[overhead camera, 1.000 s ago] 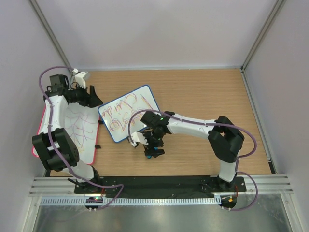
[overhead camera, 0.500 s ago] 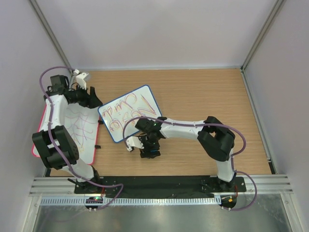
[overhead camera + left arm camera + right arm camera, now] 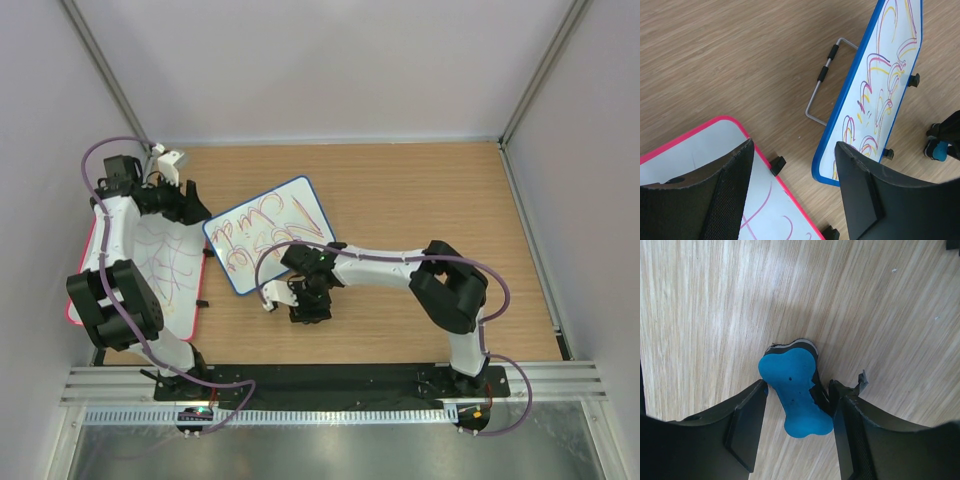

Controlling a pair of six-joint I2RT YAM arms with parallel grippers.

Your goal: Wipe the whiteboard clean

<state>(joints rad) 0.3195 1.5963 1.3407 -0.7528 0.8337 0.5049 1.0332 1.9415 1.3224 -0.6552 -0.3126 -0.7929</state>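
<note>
The whiteboard, blue-framed with red and purple scribbles, lies tilted left of centre on the table. It also shows in the left wrist view. A blue bone-shaped eraser with black felt lies on the wood just in front of the board. My right gripper is down over it, and in the right wrist view the fingers are open on either side of the eraser. My left gripper is open and empty, above the gap between the two boards.
A larger pink-framed whiteboard with purple scribbles lies at the left edge, under the left arm. A bent wire stand juts from behind the blue board. Walls enclose the table on three sides.
My right gripper came down over the eraser, which it now covers in the top view. The left arm has barely moved.
</note>
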